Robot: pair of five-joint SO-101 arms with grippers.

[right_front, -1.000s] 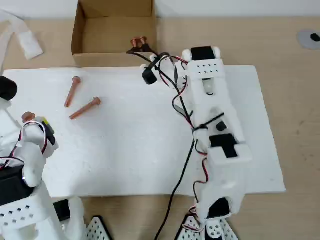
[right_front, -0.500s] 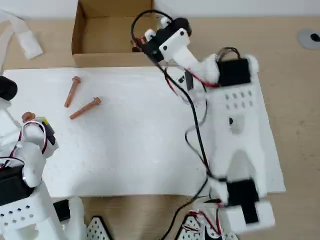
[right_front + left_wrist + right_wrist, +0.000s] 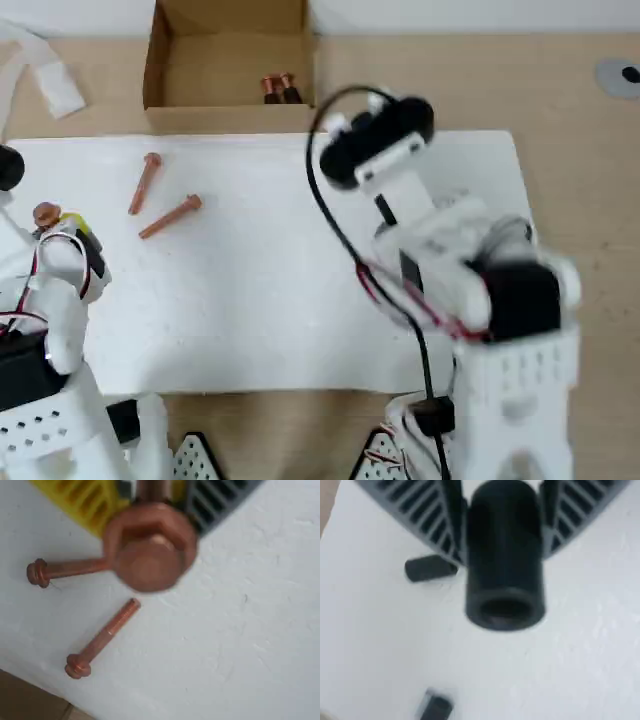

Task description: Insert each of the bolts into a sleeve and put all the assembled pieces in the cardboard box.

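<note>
copper bolt (image 3: 150, 550) is pinched by its shank in the left gripper (image 3: 62, 228) at nine o'clock of the white foam mat (image 3: 260, 290), its head left free, probably so it is ready for a sleeve. the right gripper (image 3: 503, 525) is clamped around a black sleeve (image 3: 505, 580) near one o'clock of the mat, with the open bore facing outward, which i judge suits receiving the bolt. a loose bolt (image 3: 145, 182) and a second bolt (image 3: 170, 217) lie apart at ten o'clock. a spare sleeve (image 3: 430, 569) and another sleeve (image 3: 437, 707) wait on the mat below the right gripper. the cardboard box (image 3: 155, 60) at twelve o'clock holds assembled pieces (image 3: 278, 88) by its three o'clock wall.
</note>
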